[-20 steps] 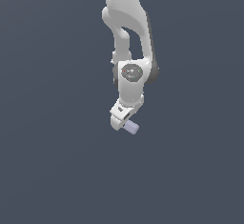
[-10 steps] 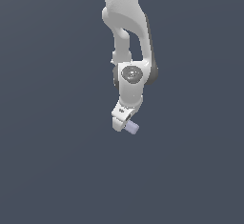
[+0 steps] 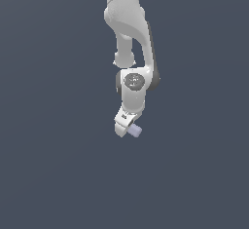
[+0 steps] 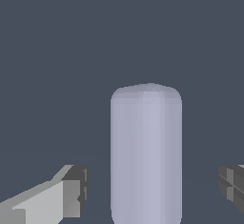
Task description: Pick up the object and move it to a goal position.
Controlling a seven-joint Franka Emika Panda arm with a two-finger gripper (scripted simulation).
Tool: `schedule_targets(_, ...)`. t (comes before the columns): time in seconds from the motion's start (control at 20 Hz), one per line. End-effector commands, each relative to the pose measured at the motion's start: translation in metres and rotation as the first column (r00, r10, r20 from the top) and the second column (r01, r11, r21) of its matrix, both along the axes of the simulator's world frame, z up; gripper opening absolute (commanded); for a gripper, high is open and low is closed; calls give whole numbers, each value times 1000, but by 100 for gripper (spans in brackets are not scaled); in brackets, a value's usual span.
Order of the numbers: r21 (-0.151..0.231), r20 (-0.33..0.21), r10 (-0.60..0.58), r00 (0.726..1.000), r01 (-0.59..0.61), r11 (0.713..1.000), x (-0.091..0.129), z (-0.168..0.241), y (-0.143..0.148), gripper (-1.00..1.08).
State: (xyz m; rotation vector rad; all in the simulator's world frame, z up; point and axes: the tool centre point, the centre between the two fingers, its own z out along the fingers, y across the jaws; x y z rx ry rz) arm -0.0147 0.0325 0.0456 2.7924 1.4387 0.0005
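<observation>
The object [image 4: 146,151], a pale lavender-grey stubby cylinder with a rounded end, stands between my two fingers in the wrist view. My gripper [image 4: 152,189] is open around it, with a dark gap showing on each side between the pads [image 4: 76,189] and the cylinder. In the exterior view the object [image 3: 135,131] pokes out toward the exterior view's right from under the white hand, and the gripper [image 3: 126,127] sits low over it. The fingertips themselves are hidden there by the hand.
The white arm [image 3: 127,23] comes down from the top of the exterior view. Around it is only a plain dark grey-blue ground [image 3: 58,164].
The wrist joint has sunk slightly toward the object. The object has stayed where it was.
</observation>
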Motion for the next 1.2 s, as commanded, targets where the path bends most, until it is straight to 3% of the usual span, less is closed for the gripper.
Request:
schedule_targets(0.0,0,-1,1,1000,-1,1000,-1,-13,0,100)
schedule_targets(0.35,0,-1,2,1000,-2,1000,0,-27,0,100)
schedule_targets(0.4,0,-1,2,1000,-2,1000,0,-27,0,-100)
schedule_targets(1.15,0,-1,2,1000,-2,1000,1,-19,-3,-100)
